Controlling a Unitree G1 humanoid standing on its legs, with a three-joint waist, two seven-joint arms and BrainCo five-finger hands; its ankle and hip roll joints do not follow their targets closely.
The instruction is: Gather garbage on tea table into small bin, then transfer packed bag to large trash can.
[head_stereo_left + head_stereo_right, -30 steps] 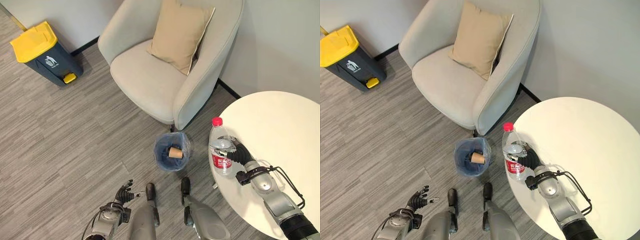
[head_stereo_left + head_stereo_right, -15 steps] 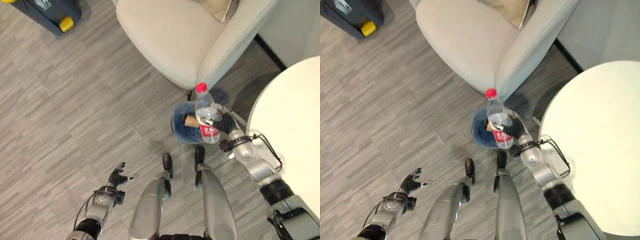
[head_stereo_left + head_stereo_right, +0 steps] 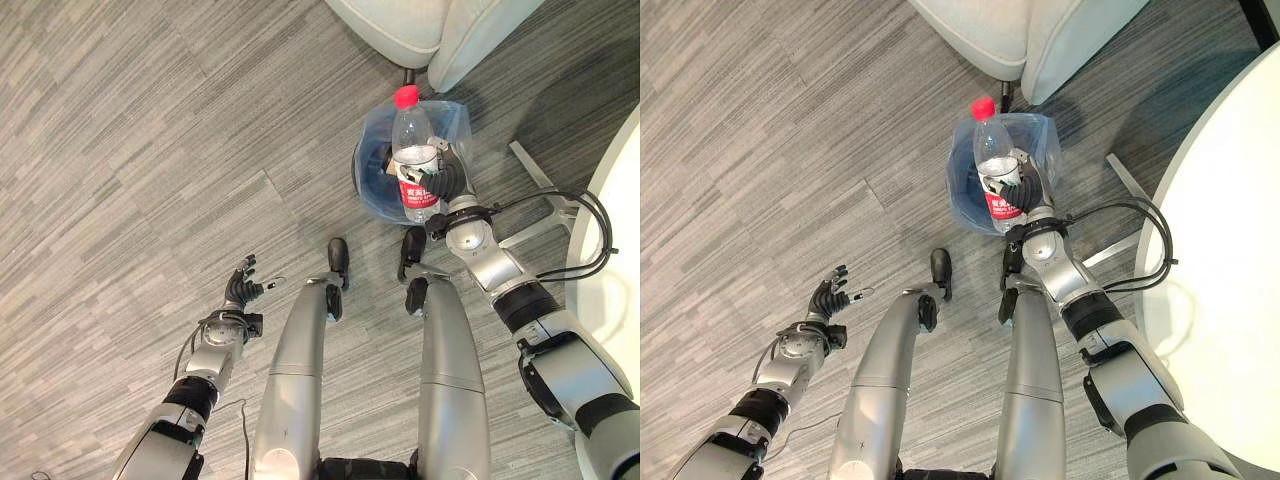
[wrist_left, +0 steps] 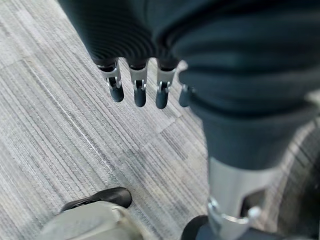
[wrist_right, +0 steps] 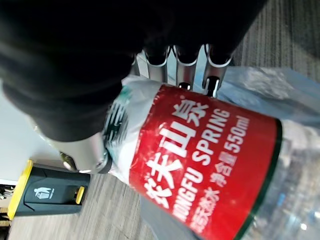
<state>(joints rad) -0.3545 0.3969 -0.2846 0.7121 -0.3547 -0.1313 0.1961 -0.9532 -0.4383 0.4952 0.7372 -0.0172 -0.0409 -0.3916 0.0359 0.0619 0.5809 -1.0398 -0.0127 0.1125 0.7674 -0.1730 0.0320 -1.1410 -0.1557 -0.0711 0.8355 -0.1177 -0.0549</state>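
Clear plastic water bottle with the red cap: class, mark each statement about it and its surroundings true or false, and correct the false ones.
1. The right hand is curled round the clear plastic water bottle with the red cap. True.
2. The bottle lies flat on the grey wood-look floor. False: it is held upright over the small bin.
3. The small bin lined with a blue plastic bag stands beside the beige armchair. True.
4. The left hand grips a paper cup. False: it holds nothing, its fingers spread.

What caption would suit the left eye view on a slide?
The right robot hand holds a plastic bottle above the small bin on the floor.
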